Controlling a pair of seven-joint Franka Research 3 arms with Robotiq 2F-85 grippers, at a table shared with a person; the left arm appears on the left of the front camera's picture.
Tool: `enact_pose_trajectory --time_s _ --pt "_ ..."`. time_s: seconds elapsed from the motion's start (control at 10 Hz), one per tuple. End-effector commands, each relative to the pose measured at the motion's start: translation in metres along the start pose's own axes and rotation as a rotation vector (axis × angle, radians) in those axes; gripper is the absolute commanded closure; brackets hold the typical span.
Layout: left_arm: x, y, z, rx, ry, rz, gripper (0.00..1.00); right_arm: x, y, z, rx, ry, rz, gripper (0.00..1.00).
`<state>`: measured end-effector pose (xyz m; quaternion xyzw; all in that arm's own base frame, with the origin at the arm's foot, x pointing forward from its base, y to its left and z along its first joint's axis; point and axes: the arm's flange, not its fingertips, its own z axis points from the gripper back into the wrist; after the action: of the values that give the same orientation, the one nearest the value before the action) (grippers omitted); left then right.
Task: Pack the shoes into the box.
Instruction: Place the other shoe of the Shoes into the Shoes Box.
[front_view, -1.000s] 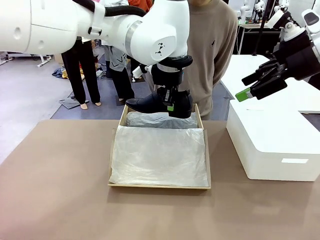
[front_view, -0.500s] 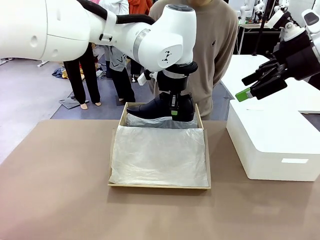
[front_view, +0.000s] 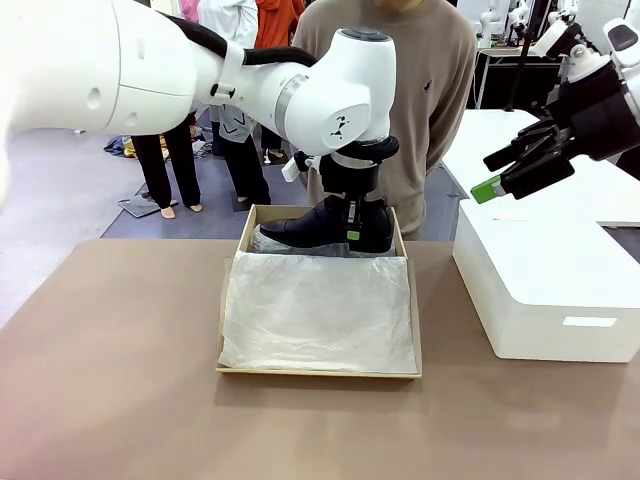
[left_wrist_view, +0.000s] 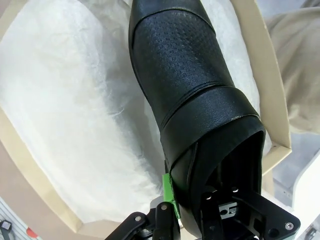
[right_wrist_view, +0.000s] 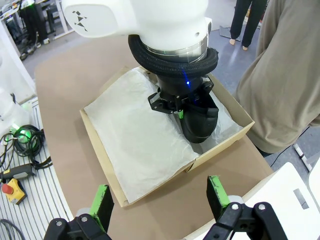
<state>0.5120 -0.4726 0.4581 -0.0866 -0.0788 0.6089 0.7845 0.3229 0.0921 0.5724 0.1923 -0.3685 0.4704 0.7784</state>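
Shoe (front_view: 325, 226), black, gripped at its heel collar by the closed left pincer (front_view: 350, 228), one finger inside the opening and one outside. It hung low in the far part of the box (front_view: 232, 300), toe pointing to the robot's left. Whether the sole touched the white tissue paper (front_view: 315, 310) could not be told. The right pincer (front_view: 495, 172) stood open and empty, well to the right of the box and above a white box (front_view: 550, 290).

The step is judged to be setting the shoe down. It would be done well by lowering the shoe level and close along the box's far wall, which leaves room for its mate. The pincer should open only once the sole rested on the paper, then lift straight up so the finger inside did not drag the shoe.

The brown surface (front_view: 120, 380) lay bare around the box. A person (front_view: 430, 80) in a tan sweater stood just beyond the box's far wall, with other people farther off on a grey floor.
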Motion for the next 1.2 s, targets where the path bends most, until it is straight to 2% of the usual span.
enact_pose_trajectory --time_s 0.0,0.6,1.1 --pt "0.0 -0.003 0.005 0.011 -0.019 0.027 1.0 0.001 -0.002 -0.001 0.014 -0.02 0.008 0.0" --pt "-0.005 0.0 -0.012 -0.019 -0.075 0.073 1.0 0.001 -0.002 -0.001 0.014 -0.02 0.008 0.0" --pt "-0.007 -0.006 -0.026 -0.003 -0.054 0.098 1.0 0.001 -0.002 -0.001 0.014 -0.02 0.008 0.0"
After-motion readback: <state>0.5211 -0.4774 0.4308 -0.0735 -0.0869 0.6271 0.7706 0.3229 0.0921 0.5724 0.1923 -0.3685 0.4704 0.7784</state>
